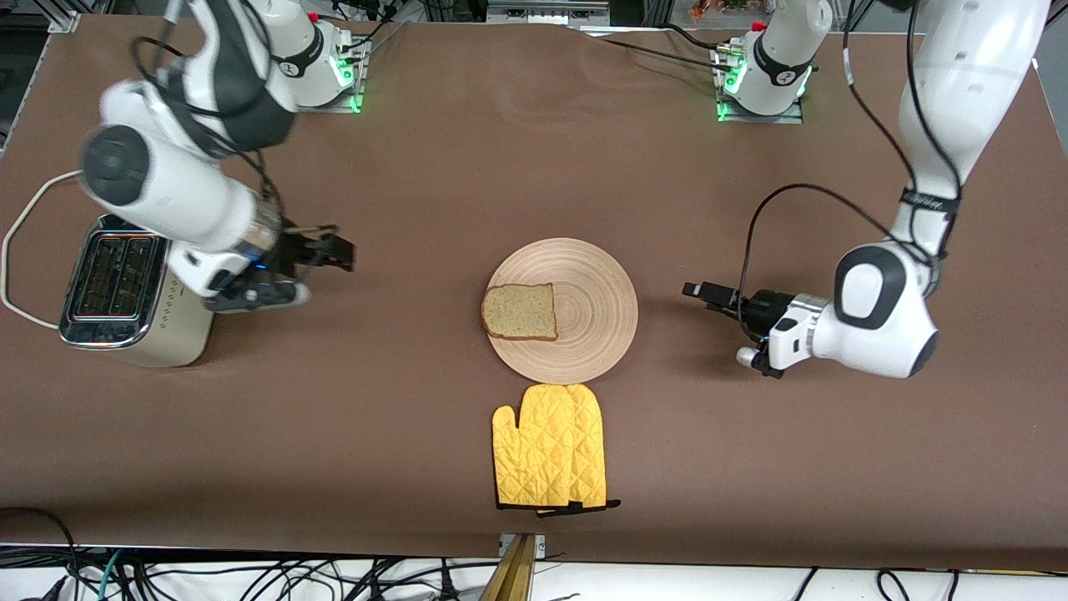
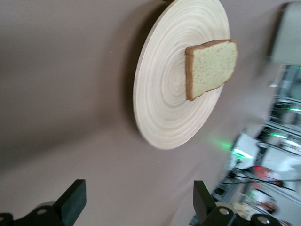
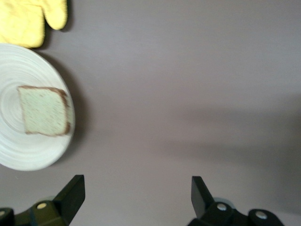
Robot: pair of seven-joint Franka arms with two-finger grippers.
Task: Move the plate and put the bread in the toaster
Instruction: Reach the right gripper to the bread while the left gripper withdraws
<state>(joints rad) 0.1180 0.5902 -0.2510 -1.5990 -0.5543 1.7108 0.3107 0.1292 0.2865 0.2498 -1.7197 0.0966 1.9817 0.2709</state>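
The bread (image 1: pixel 520 311) is lying on the plate (image 1: pixel 584 275) mid-desk (image 1: pixel 534 150), just beside the yellow mitt (image 1: pixel 551 457) nearer the camera. The toaster (image 1: pixel 125 292) is sitting at the right arm's end. The right gripper (image 1: pixel 334 249) is hovering beside the toaster, fingers spread. The left gripper (image 1: pixel 697 292) is hanging near the plate, fingers spread, holding nothing.

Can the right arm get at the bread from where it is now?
Probably yes. The right gripper is open over bare table between the toaster and the plate. The bread lies uncovered on the plate's side toward it, with nothing between.
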